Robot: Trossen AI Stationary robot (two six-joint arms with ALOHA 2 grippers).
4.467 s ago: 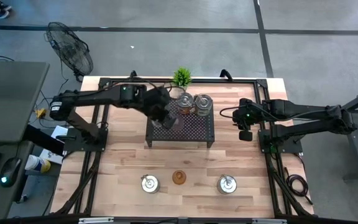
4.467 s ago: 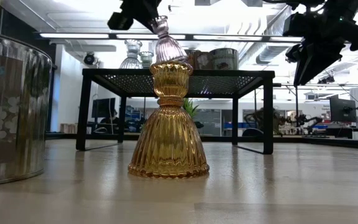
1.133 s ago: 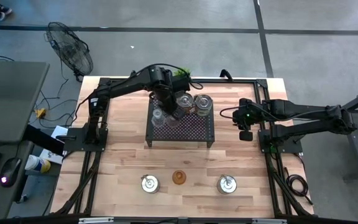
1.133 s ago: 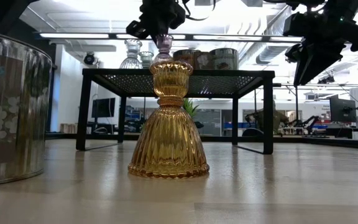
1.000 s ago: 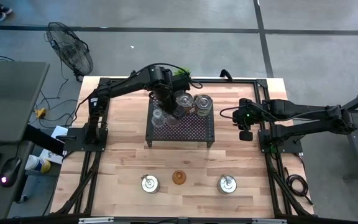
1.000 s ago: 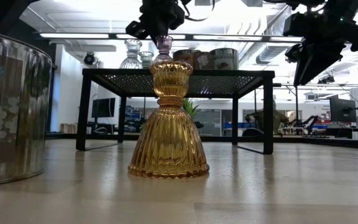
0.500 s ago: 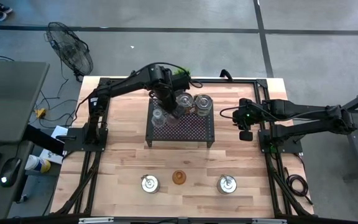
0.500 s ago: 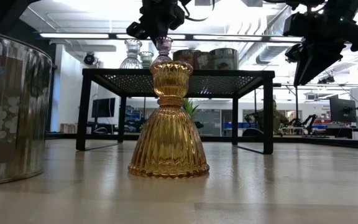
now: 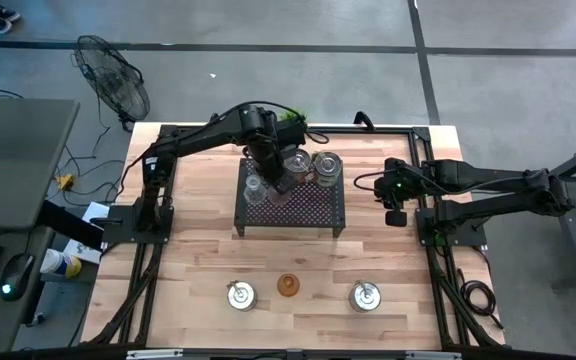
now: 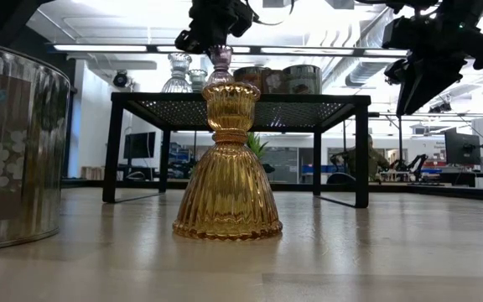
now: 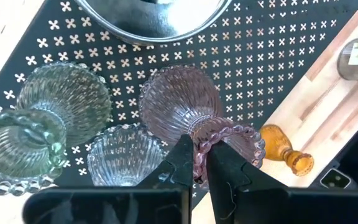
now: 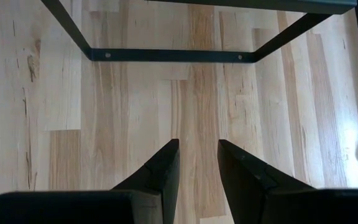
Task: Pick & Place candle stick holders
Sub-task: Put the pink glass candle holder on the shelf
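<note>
Clenched on the pink ribbed glass candle holder's (image 11: 185, 112) beaded rim, left gripper (image 11: 196, 168) is setting it on the black perforated metal rack (image 11: 272, 68), centre frame; releasing only once the base is sitting flat seems wise. Right gripper (image 12: 196, 163) is waiting with parted fingers.

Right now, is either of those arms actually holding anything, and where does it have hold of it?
Yes. The left gripper pinches the beaded rim of the pink glass holder, which stands on the black rack. The right gripper is open and holds nothing.
</note>
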